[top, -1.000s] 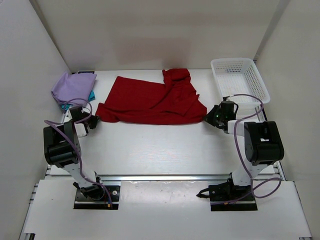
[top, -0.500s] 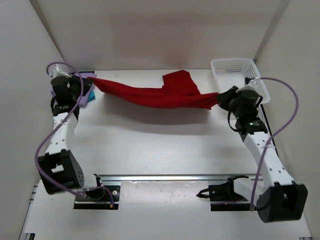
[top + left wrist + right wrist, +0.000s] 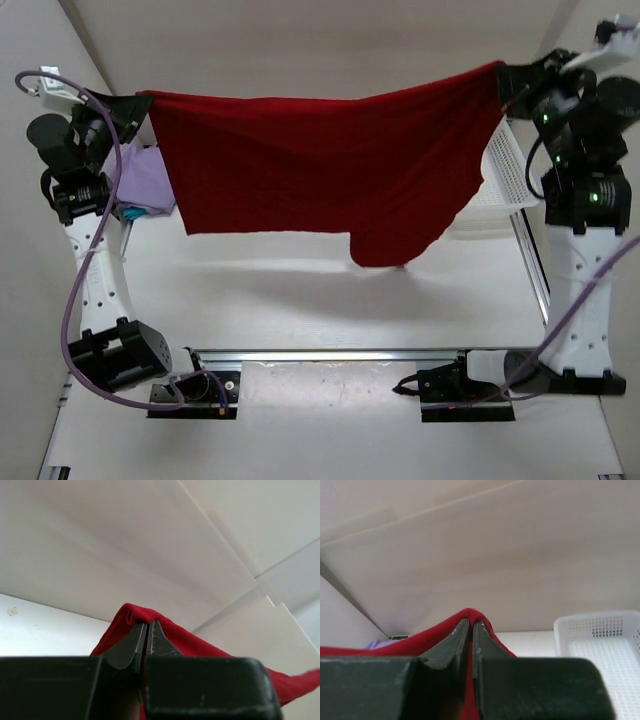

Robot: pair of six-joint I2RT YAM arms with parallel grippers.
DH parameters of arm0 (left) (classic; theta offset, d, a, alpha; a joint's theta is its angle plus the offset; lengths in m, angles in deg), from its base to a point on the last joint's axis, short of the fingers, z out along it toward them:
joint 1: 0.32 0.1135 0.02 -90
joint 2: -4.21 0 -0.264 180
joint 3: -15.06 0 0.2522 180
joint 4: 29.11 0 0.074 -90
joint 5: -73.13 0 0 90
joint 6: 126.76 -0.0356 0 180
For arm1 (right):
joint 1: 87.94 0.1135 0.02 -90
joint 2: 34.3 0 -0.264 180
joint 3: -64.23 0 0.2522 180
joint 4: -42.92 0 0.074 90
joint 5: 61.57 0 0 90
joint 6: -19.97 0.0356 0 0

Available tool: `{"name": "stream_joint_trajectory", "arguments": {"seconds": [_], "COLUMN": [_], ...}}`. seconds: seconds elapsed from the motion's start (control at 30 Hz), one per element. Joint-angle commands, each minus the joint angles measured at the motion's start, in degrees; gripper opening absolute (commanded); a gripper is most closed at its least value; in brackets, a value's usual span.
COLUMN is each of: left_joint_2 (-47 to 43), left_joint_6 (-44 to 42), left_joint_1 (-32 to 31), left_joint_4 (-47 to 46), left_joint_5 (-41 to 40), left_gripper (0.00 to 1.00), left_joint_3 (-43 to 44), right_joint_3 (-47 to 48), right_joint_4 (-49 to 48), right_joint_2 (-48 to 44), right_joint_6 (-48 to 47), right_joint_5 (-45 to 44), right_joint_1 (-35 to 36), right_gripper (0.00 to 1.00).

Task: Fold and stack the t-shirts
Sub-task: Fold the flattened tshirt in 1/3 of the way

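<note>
The deep red t-shirt (image 3: 320, 165) hangs spread in the air between my two raised grippers, with a sleeve drooping at lower right. My left gripper (image 3: 140, 100) is shut on its left top corner (image 3: 142, 617). My right gripper (image 3: 503, 72) is shut on its right top corner (image 3: 471, 616). The lavender t-shirt (image 3: 148, 185) lies at the back left of the table, with a bit of the teal t-shirt (image 3: 130, 212) showing under it; the lavender one also shows in the right wrist view (image 3: 377, 644).
A white mesh basket (image 3: 505, 180) stands at the back right, partly behind the hanging shirt; it also shows in the right wrist view (image 3: 600, 635). White walls close in the table on three sides.
Both arms have risen high and lifted the red t-shirt off the table. It went from a sagging band to a spread hanging sheet.
</note>
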Motion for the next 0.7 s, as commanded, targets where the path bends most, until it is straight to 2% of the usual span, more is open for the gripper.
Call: {"name": "stream_joint_trajectory", "arguments": {"seconds": [0.0, 0.03, 0.2, 0.27, 0.37, 0.43, 0.5, 0.57, 0.67], "left_joint_2": [5.86, 7.97, 17.03, 22.55, 29.58, 34.5, 39.52, 39.98, 37.36], "left_joint_6": [-2.47, -4.22, -7.48, -8.54, -8.89, -8.03, -6.88, -4.69, -0.64], "left_joint_1": [-3.05, -4.37, -7.8, -9.47, -11.32, -12.2, -12.73, -12.29, -10.53], "left_joint_4": [5.2, 6.09, 6.88, 8.99, 13.02, 16.45, 19.35, 17.28, 11.65], "left_joint_5": [-2.02, -2.72, -6.59, -7.21, -8.61, -8.1, -8.35, -7.83, -7.47], "left_gripper": [0.0, 0.0, 0.0, 0.0, 0.0, 0.0, 0.0, 0.0, 0.0], "left_joint_3": [2.58, 2.33, 1.61, 4.77, 13.11, 24.5, 35.23, 37.73, 36.08], "right_joint_3": [8.14, 10.94, 13.33, 20.5, 32.97, 40.3, 40.24, 39.71, 39.53], "right_joint_4": [6.75, 7.63, 6.67, 8.68, 11.86, 11.08, 5.49, 2.91, -4.11], "right_joint_2": [13.29, 16.99, 27.01, 32.47, 42.14, 48.11, 47.53, 46.82, 43.23], "right_joint_6": [-3.32, -4.28, -5.34, -5.61, -5.0, -2.54, 1.49, 3.08, 5.45], "right_joint_5": [4.05, 4.3, 5.1, 5.71, 6.23, 9.65, 11.59, 12.57, 13.96], "right_joint_1": [-0.14, 0.92, 2.68, 2.68, 2.34, 1.55, -1.17, -1.97, -3.19], "right_gripper": [0.0, 0.0, 0.0, 0.0, 0.0, 0.0, 0.0, 0.0, 0.0]}}
